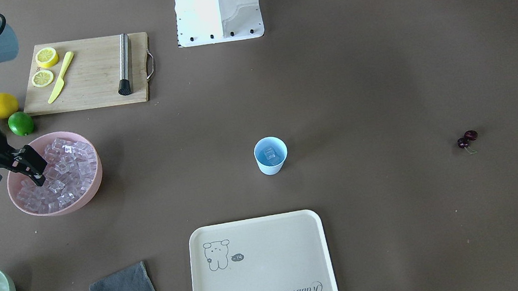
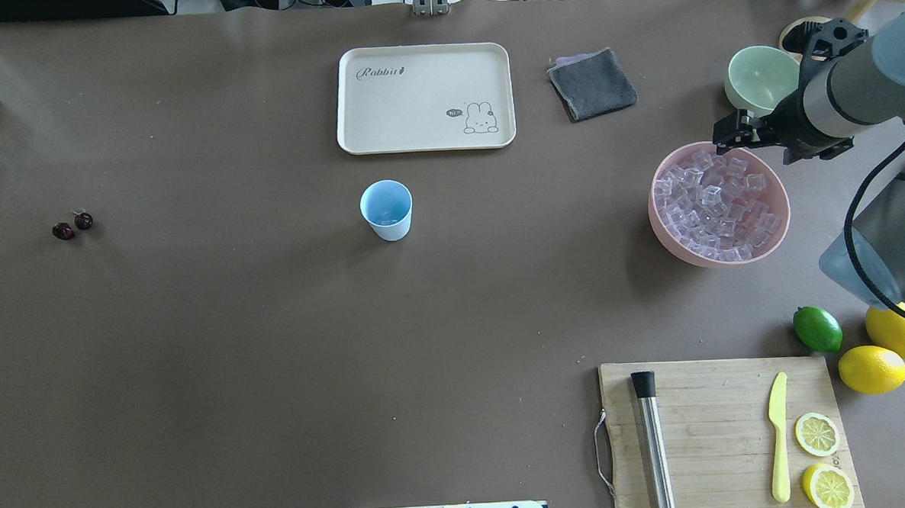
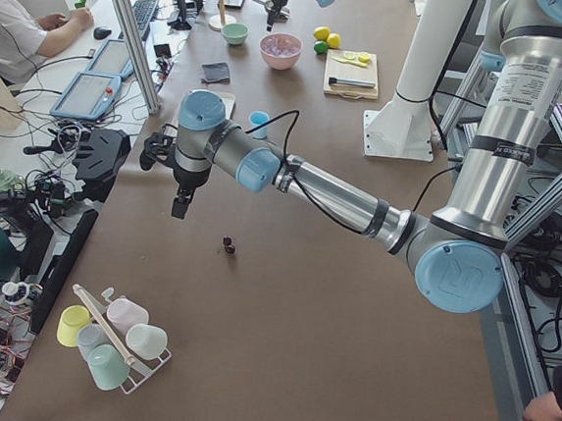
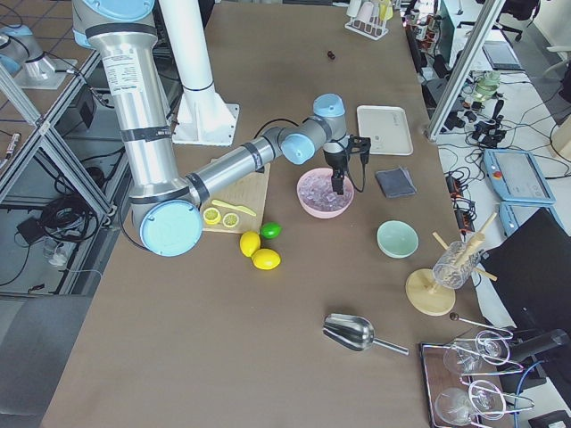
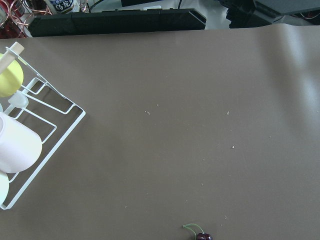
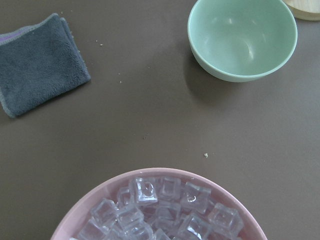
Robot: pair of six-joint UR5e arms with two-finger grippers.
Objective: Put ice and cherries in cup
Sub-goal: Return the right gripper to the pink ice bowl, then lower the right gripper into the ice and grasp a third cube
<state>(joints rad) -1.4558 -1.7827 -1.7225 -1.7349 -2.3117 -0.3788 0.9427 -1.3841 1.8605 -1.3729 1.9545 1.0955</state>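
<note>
Pink bowl (image 1: pixel 96 187) heaped with ice (image 1: pixel 70 161); right gripper (image 1: pixel 38 176) tip-down in it, open or closed impossible to tell. Faint ice inside cup (image 1: pixel 270 156), centre of counter (image 1: pixel 357 103). Cherries (image 1: pixel 467 139) together, near left gripper (image 3: pixel 180 205), its state unreadable; cropped in left wrist view.

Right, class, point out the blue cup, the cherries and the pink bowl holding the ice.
cup (image 1: pixel 270 168), exterior front-facing view, on its outer wall below the rim.
cherries (image 1: pixel 471 135), exterior front-facing view, on the upper cherry of the pair.
pink bowl (image 1: pixel 92 193), exterior front-facing view, on its outer wall.
</note>
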